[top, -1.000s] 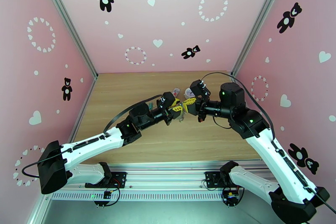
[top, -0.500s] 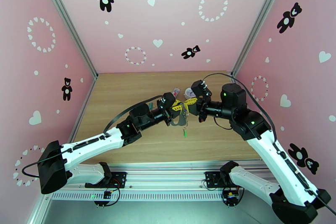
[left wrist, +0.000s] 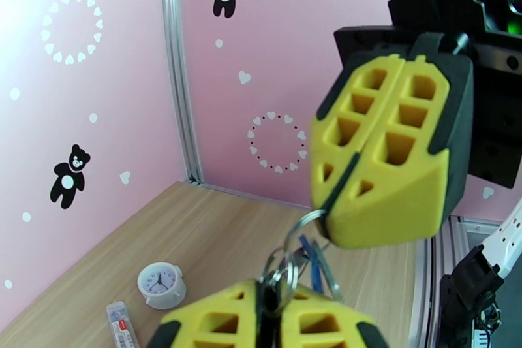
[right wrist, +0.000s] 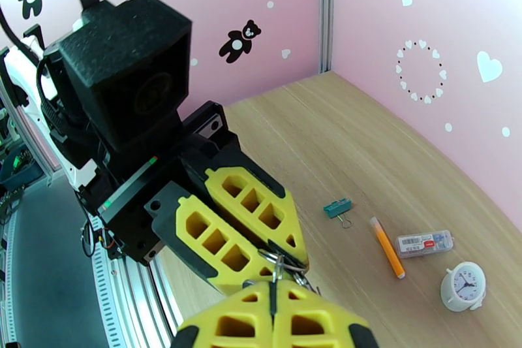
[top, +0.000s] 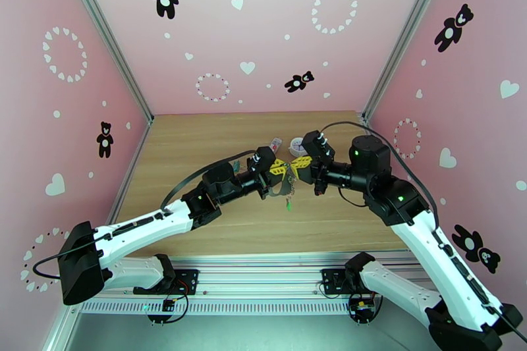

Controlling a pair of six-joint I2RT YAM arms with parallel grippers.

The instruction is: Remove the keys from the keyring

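Meeting tip to tip at the centre of the top view, the left gripper (top: 281, 168) and the right gripper (top: 300, 164) hang above the wooden table (top: 197, 141) with the keyring (top: 288, 186) strung between them and drooping below. Both pincers are pressed closed on it. In the left wrist view the left one's yellow fingers (left wrist: 215, 320), at the bottom edge, meet with a metal ring nipped in their seam. The right one's fingers (left wrist: 404, 212), at the upper right of that frame, lie flat together with another ring caught at their lower tip. The green key (top: 288, 206) dangles at the very bottom of the bunch, just below the centre of the top view; whether it touches the wood cannot be told. The blue key (left wrist: 318, 263) hangs edge-on among the rings between the two sets of fingers. At the lower right of the right wrist view, a teal clip (right wrist: 338, 207), an orange pen (right wrist: 387, 247), a small labelled box (right wrist: 424, 243) and a white clock (right wrist: 463, 285) lie on the table, the pen just beside the box.
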